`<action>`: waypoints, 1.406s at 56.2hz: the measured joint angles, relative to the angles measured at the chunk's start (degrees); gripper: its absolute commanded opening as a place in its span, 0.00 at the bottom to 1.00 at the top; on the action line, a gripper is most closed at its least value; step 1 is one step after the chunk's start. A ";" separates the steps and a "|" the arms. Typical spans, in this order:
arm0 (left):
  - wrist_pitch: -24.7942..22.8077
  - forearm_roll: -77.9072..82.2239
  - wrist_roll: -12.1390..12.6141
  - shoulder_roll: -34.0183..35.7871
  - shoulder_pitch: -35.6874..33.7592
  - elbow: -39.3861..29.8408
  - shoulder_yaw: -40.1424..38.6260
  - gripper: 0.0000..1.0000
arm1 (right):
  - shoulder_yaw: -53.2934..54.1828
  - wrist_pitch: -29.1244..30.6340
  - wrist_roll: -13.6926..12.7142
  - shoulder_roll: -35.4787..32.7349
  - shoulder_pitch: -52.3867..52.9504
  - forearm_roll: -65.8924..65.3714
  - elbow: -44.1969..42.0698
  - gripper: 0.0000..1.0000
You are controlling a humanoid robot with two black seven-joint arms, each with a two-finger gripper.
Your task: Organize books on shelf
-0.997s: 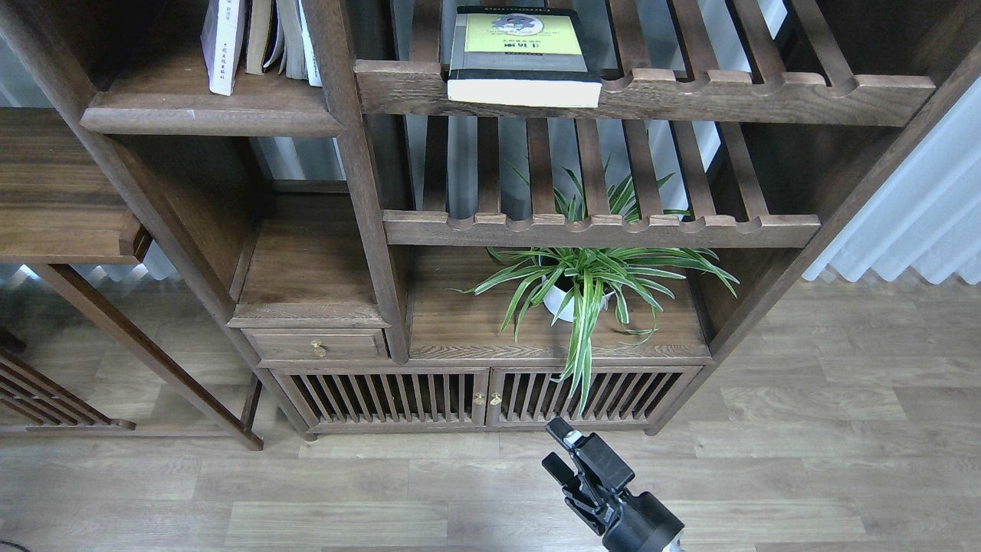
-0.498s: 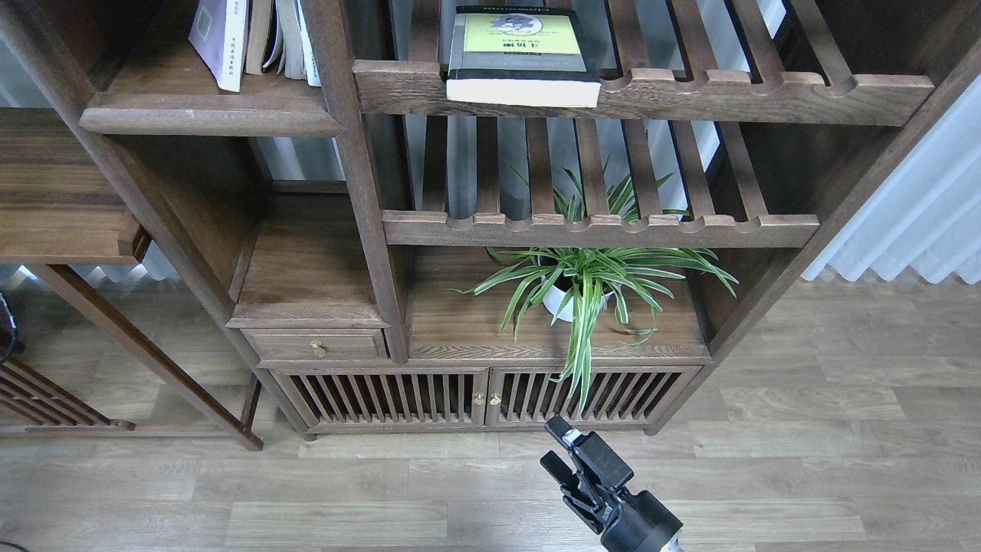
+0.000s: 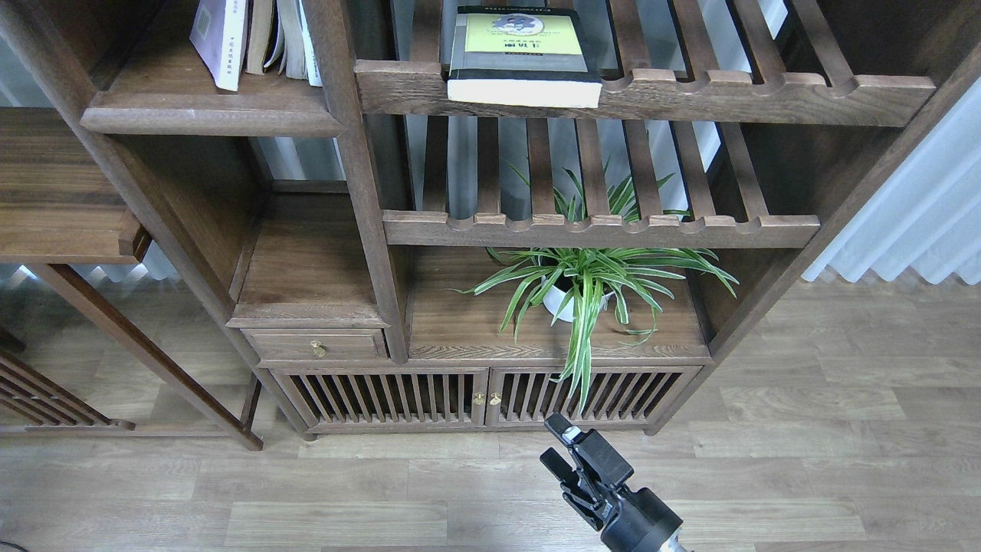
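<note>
- changes, left side: lavender-white book (image 3: 221, 38) on the solid shelf (image 3: 207, 115) leans a touch more than a second ago, top tipped left, lower corner at the board near its rounded front edge; long axis near upright. no dark object at the far left edge now, where one showed half a second back.
- beside it, to its right in the same narrow bay, a few more standing books (image 3: 285, 34), spines near vertical, tops cut off by the frame.
- centre: black-grey book (image 3: 523, 54) with yellow-cream panel lies flat on the upper slatted rack (image 3: 766, 96), unchanged; long axis runs front to back, page edge facing out over the rail.
- below: potted plant (image 3: 571, 295) in a white pot on the cabinet top (image 3: 460, 330), as before.
- right claw (image 3: 565, 452) low over the floor (image 3: 843, 460), shifted slightly; fingers narrowly apart, gripping nothing.
- left claw out of view.
</note>
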 measured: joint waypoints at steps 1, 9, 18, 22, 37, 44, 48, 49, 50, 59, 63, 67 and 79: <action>-0.02 -0.03 0.00 0.00 -0.05 0.13 0.01 0.09 | 0.00 0.00 0.00 0.02 0.05 0.00 0.00 0.99; -0.04 -0.15 0.00 -0.08 -0.58 1.92 0.79 0.10 | 0.01 0.00 0.00 0.06 0.28 0.00 0.06 0.99; -0.11 -0.35 0.00 -0.61 -1.04 4.03 3.48 0.10 | 0.01 0.00 0.00 -0.10 0.27 0.00 0.08 0.99; -0.17 -0.37 0.00 -1.27 -1.31 4.79 4.58 0.08 | 0.01 0.00 0.00 -0.11 0.27 0.00 0.09 0.99; 0.39 -0.24 -0.27 -4.63 -5.65 10.64 5.73 0.07 | 0.01 0.00 0.00 -0.13 0.23 0.00 0.17 0.99; 0.71 -0.16 -7.87 -6.58 -7.55 14.69 7.26 0.07 | 0.01 0.00 0.00 -0.07 0.23 0.10 0.18 0.99; 0.68 -0.16 -9.89 -7.01 -7.63 15.22 7.63 0.07 | 0.01 0.00 0.00 -0.04 0.23 0.16 0.18 0.99; 0.61 -0.16 -10.38 -7.13 -7.63 15.30 7.69 0.08 | 0.01 0.00 0.00 -0.04 0.23 0.19 0.18 0.99; 0.54 -0.16 -10.79 -7.23 -7.62 15.33 7.73 0.08 | 0.01 0.00 0.00 -0.04 0.23 0.21 0.18 0.99; -0.76 -0.28 -13.80 -7.29 -6.86 15.35 8.87 0.08 | 0.01 0.00 0.00 0.03 0.23 0.34 0.18 0.99; -1.69 -0.18 -14.31 -7.05 -6.73 15.46 9.79 0.08 | 0.01 0.00 0.00 0.05 0.24 0.35 0.18 0.99; -2.31 0.37 -14.81 -6.96 -6.73 15.63 10.51 0.07 | 0.01 0.00 0.00 0.06 0.28 0.35 0.18 0.99; -3.74 1.16 -20.69 -7.28 -6.55 15.67 12.00 0.07 | 0.62 0.00 0.00 0.13 0.29 0.41 0.32 0.99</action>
